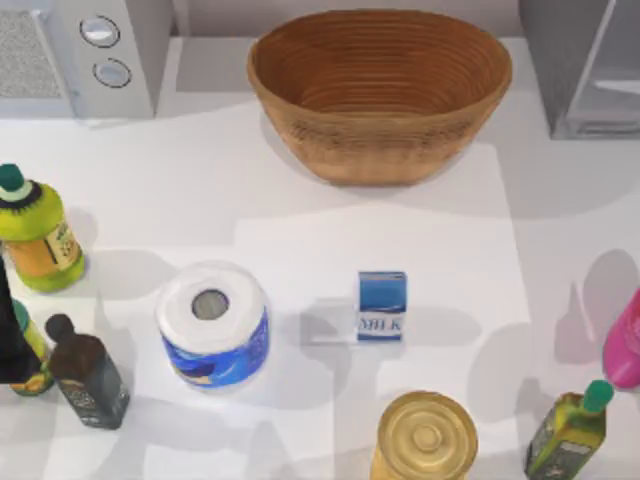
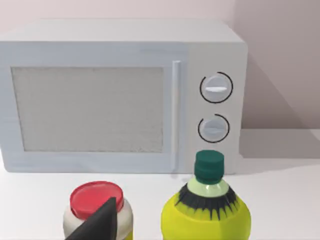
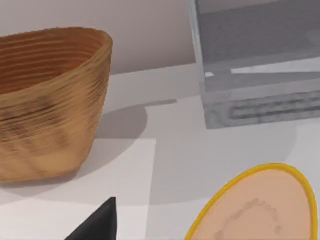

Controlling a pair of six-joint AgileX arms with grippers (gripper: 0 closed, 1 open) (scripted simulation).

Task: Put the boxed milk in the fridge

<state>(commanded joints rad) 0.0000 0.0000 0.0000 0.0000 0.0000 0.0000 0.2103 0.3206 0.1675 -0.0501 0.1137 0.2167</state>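
Blue-topped milk carton (image 1: 382,306) stands upright mid-table, untouched, between the paper roll (image 1: 213,323) on its left and the can (image 1: 426,436) nearer. The fridge (image 1: 590,60) sits at the far right corner. Whether either gripper's fingers are open, I cannot tell. The right arm seems better placed: descend straight over the carton, clear of the can, grip its narrow sides
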